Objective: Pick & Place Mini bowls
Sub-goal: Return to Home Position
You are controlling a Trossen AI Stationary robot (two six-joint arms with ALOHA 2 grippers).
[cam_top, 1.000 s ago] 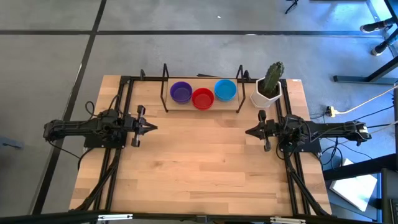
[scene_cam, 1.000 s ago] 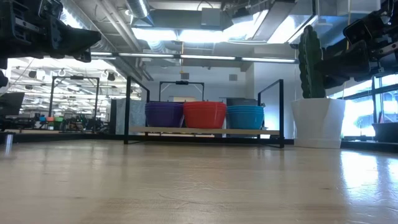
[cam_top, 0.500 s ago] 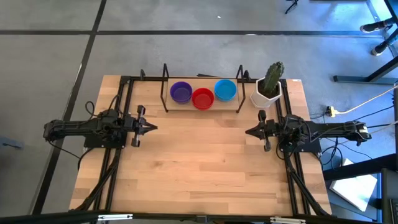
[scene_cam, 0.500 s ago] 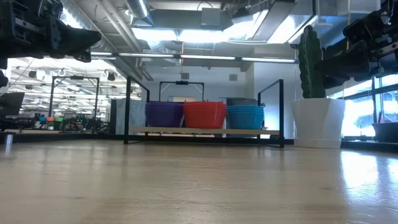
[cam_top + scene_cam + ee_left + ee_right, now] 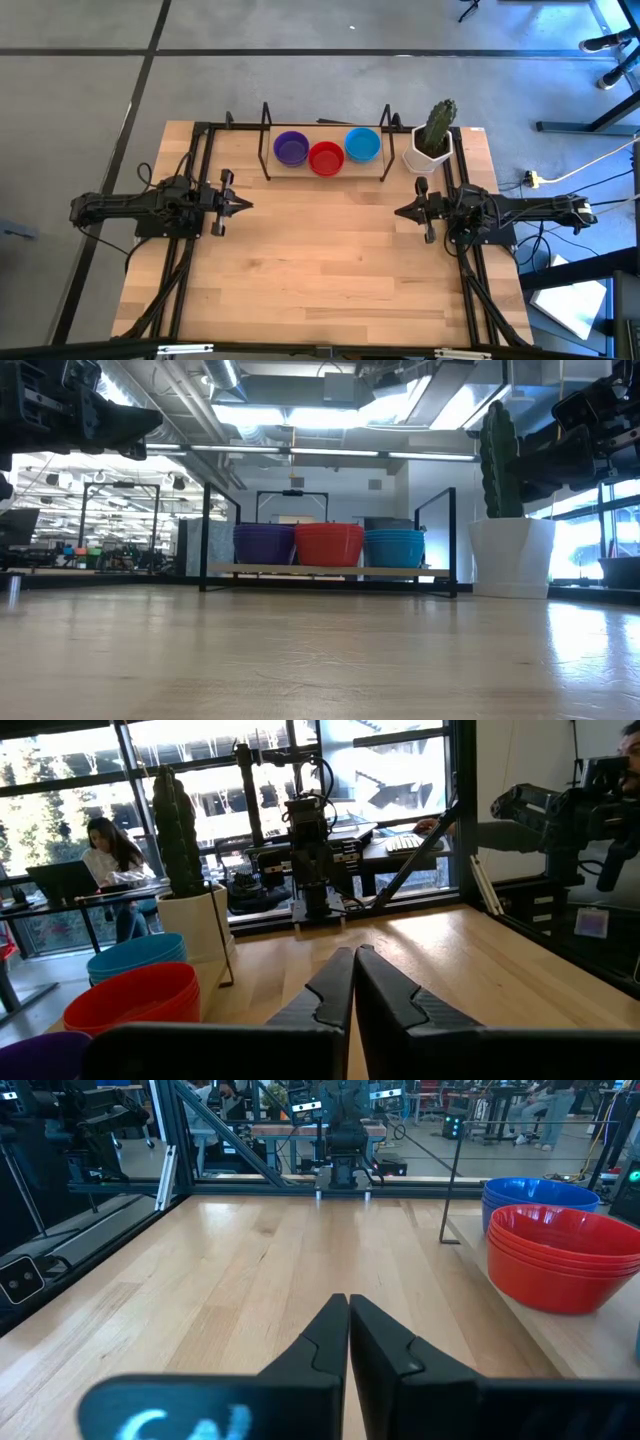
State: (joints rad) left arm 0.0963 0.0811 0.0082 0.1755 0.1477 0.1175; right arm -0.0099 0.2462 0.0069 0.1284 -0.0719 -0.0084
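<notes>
Three stacks of mini bowls stand side by side on a low wooden shelf (image 5: pixel 330 570) inside a black frame at the table's far edge: purple (image 5: pixel 291 148), red (image 5: pixel 326 158) and light blue (image 5: pixel 362 144). My left gripper (image 5: pixel 246 205) hovers shut above the table's left side and points toward the middle, well short of the bowls. My right gripper (image 5: pixel 400 212) mirrors it on the right side, also shut and holding nothing. The right wrist view shows the red stack (image 5: pixel 565 1255) and the blue stack (image 5: pixel 540 1192) off to one side of its fingers.
A white pot with a green cactus (image 5: pixel 432 142) stands at the far right, close beside my right arm. The frame's upright black posts (image 5: pixel 266 140) flank the bowls. Bare wooden tabletop (image 5: pixel 320 250) lies between the arms. A person (image 5: pixel 110 855) sits in the room beyond the table.
</notes>
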